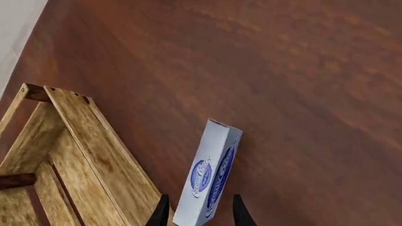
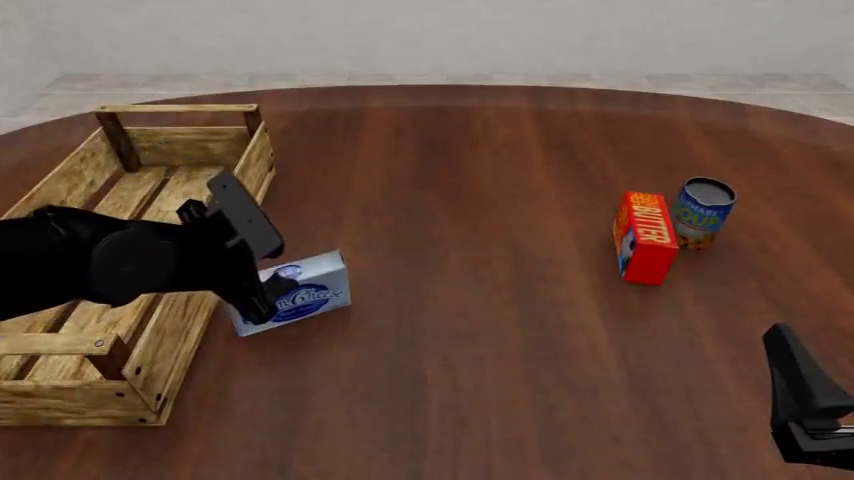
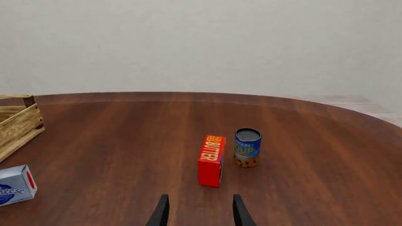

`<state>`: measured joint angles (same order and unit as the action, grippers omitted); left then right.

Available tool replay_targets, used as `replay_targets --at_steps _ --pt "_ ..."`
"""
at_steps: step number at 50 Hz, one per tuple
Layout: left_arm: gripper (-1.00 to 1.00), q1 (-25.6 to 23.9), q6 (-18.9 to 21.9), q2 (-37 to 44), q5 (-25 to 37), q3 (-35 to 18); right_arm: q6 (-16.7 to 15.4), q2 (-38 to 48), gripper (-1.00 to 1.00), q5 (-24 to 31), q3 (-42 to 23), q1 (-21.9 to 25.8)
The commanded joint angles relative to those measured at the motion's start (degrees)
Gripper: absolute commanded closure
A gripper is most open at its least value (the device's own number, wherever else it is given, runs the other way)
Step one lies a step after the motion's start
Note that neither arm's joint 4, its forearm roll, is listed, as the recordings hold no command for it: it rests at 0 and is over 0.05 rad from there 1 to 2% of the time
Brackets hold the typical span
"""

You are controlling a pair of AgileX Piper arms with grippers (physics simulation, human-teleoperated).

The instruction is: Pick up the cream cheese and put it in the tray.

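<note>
Now the left hand straddles the cheese.
Its fingers flank the box without visibly clamping; the box runs lengthwise away from the hand, on the worktop just beside the tray. Right hand open, well apart.

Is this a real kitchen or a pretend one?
Probably pretend: it looks like a computer-made scene. A round dark wooden table stands before a bare pale wall. On it sit a light-wood slatted tray, a pale blue-white cream cheese box, a red-orange butter box and a blue can.
</note>
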<state>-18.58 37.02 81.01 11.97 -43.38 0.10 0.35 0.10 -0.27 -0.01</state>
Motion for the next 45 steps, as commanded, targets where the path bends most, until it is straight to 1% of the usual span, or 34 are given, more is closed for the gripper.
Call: replay_targets --at_steps 1,4,6,12,16,17,21,24,25,30,33,38,45 --pt "-1.00 0.48 0.84 2.64 0.13 -1.52 0.09 0.06 -1.00 0.02 -0.01 -0.01" --pt "-1.00 0.69 1.67 3.26 -0.80 -1.04 -0.06 0.02 -1.00 -0.09 0.03 0.00" --pt "-1.00 0.23 0.93 3.42 -0.80 -0.98 0.09 0.20 -1.00 -0.21 0.09 -0.01" --pt "-1.00 -0.10 1.29 4.11 -1.36 -0.58 0.08 0.17 -1.00 -0.14 0.04 -0.01" --pt "-1.00 0.17 1.97 4.49 -1.50 -1.00 -0.09 0.11 -1.00 -0.25 0.09 0.01" --pt "-1.00 0.58 3.12 4.61 -2.10 -0.83 0.03 0.13 -1.00 -0.15 0.06 0.00" --pt "-1.00 0.93 2.81 5.04 -1.96 -1.64 -0.08 0.10 -1.00 -0.18 0.05 0.02" --pt "-1.00 1.23 3.36 5.31 -1.99 -1.77 0.04 0.26 -1.00 -0.29 0.07 0.01" --pt "-1.00 1.63 4.36 5.79 -2.24 -1.52 0.04 0.45 -1.00 -0.50 0.11 0.01" --pt "-1.00 2.02 4.71 6.24 -2.44 -1.76 0.07 0.46 -1.00 -0.50 0.12 0.00" --pt "-1.00 2.72 5.84 7.03 -2.99 -1.42 -0.07 0.33 -1.00 -0.49 0.13 0.01" --pt "-1.00 3.16 6.06 8.05 -3.55 -1.49 -0.07 0.12 -1.00 -0.22 0.07 0.02" --pt "-1.00 3.05 5.36 9.08 -3.47 -1.76 -0.05 0.07 -1.00 -0.15 0.06 0.02"
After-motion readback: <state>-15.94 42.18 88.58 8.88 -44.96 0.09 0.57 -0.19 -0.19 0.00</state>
